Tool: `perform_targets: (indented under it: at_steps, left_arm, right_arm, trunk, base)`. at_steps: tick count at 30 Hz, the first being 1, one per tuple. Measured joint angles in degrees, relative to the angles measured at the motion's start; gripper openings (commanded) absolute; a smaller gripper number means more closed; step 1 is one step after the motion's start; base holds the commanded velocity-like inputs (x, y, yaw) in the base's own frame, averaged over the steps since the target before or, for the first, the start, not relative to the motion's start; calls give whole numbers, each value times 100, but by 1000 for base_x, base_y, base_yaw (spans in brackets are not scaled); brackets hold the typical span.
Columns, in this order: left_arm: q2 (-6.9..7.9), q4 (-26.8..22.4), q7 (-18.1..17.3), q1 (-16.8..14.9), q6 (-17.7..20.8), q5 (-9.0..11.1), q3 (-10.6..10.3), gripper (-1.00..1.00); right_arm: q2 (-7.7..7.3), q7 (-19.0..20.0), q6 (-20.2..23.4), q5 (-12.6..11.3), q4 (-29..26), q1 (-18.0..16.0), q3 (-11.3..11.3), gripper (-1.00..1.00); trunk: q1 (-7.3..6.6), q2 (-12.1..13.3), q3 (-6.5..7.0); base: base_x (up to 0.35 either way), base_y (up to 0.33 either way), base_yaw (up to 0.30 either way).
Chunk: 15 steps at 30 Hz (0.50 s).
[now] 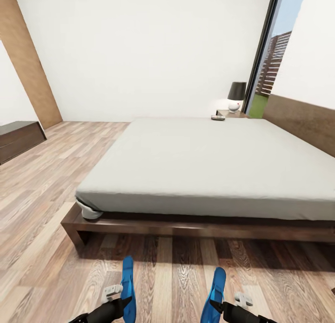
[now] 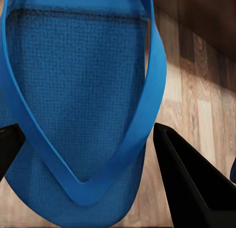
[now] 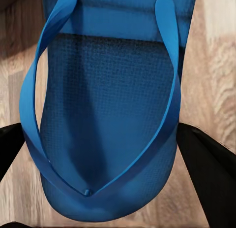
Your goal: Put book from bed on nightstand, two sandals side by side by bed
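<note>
The robot stands at the side of the bed [image 1: 204, 164], a low wide thing with a plain off-white mattress on a dark brown frame, its long brown headboard [image 1: 302, 123] running along the right-hand wall. Each arm carries one bright blue sandal, both held up off the wood-plank floor [image 1: 42, 206] and pointing toward the bed frame, with a stretch of floor between them. The left claw [image 1: 122, 305] grips the left sandal [image 1: 128, 285] at its near end; from the left wrist view its dark fingers [image 2: 191, 183] sit on either side of the sole [image 2: 73, 105], clamped against its edges, with the thin blue strap looping down to the toe post. The right claw [image 1: 215, 306] grips the right sandal [image 1: 215, 288] the same way; in the right wrist view the black fingers [image 3: 209, 174] press in from both sides of the sandal [image 3: 108, 119].

Far across the mattress, at the corner near the tall dark-framed window [image 1: 272, 57], a small flat object lies on the edge of the bed; it looks like the book [image 1: 217, 117], though it is too small from here to read its cover. Just behind it stands the dark wooden nightstand [image 1: 229, 112] with a lamp [image 1: 236, 96] on top, white base under a dark shade. Over by the left wall sits a long low dark cabinet [image 1: 18, 137], next to a brown wooden door panel [image 1: 28, 62]
</note>
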Motion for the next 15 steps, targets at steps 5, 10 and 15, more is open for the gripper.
perform_targets:
  at_steps: [5, 10, 15]
  left_arm:
    - [-3, 0, 0, 0, -1, 0, 0, -100]
    - [0, 0, 0, -1, 3, 0, 0, -100]
    - [-1, 0, 0, 1, 1, 0, -1, -100]
  right_arm:
    - [0, 0, -2, 0, 0, 0, -1, -100]
    - [0, 0, 0, 0, 0, 0, -1, -100]
    - [0, 0, -1, 0, -6, 0, -1, -100]
  trunk:
    - [-1, 0, 0]
    - [-1, 0, 0]
    - [-1, 0, 0]
  base:
    - [-19, 0, 1]
    - [-1, 0, 0]
    - [0, 0, 0]
